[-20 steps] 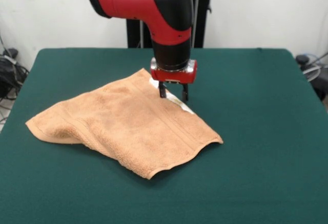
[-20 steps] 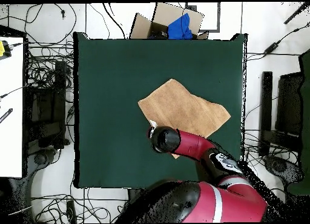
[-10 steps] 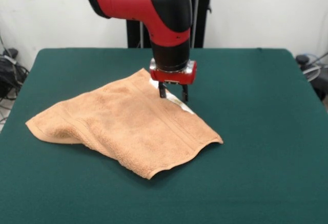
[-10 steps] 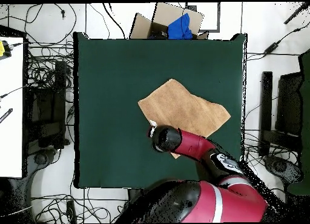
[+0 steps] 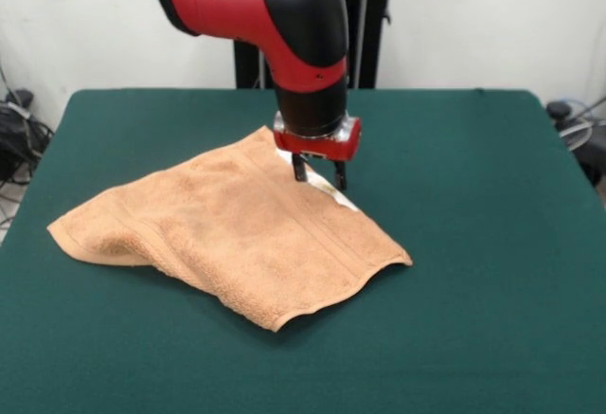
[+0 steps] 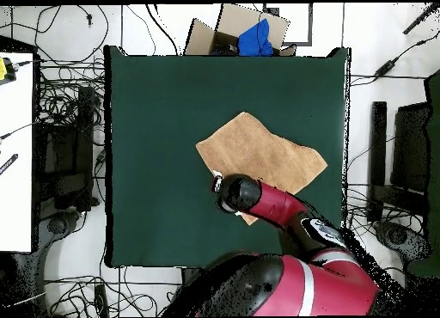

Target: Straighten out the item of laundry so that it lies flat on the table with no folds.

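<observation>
Orange-tan towel point(image 5: 232, 234) lies on the green counter point(image 5: 473, 243), roughly mid-counter, a bit toward the left in the front view. Not flat: the left end is humped and doubled under, with a thick rolled edge along the near-left side, and the near corner lifts slightly off the cloth. Woven band runs across the towel near its right end. A small white tag point(image 5: 341, 196) shows on the far-right edge, just under the gripper.

Red and black arm comes down from above; gripper point(image 5: 319, 174) sits over the towel's far-right edge. The two dark fingers point(image 5: 300, 168) stand apart with a visible gap between them, released, nothing clamped. Their tips are down at the towel's edge by the white tag; can't tell whether they touch the fabric.

Overhead view: towel point(image 6: 262, 155) reads as a skewed four-sided shape turned at an angle to the counter point(image 6: 163, 117) edges, right of centre, with the arm covering its corner nearest the robot's base. Gripper itself is hidden under the arm's wrist there. A cardboard box point(image 6: 245, 31) with something blue inside sits on the floor past the counter's far edge; cables litter the floor around.
</observation>
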`<state>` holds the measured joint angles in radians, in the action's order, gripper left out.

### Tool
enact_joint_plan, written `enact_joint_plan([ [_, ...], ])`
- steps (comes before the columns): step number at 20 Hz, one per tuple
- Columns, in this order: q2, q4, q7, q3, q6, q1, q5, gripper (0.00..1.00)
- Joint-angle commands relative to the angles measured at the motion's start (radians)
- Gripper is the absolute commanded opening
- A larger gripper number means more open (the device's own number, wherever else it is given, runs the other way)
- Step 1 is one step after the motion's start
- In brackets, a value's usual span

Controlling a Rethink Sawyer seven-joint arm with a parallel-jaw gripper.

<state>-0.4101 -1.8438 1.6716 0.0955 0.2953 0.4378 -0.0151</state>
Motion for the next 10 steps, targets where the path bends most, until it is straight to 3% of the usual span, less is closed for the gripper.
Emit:
enact_joint_plan([
  [1, 0.313, 0.006, 0.262, -0.042, -0.243, -0.013, -0.018, 1.00],
  [10, 0.347, -0.044, 0.320, -0.048, -0.359, -0.020, -0.018, 1.00],
])
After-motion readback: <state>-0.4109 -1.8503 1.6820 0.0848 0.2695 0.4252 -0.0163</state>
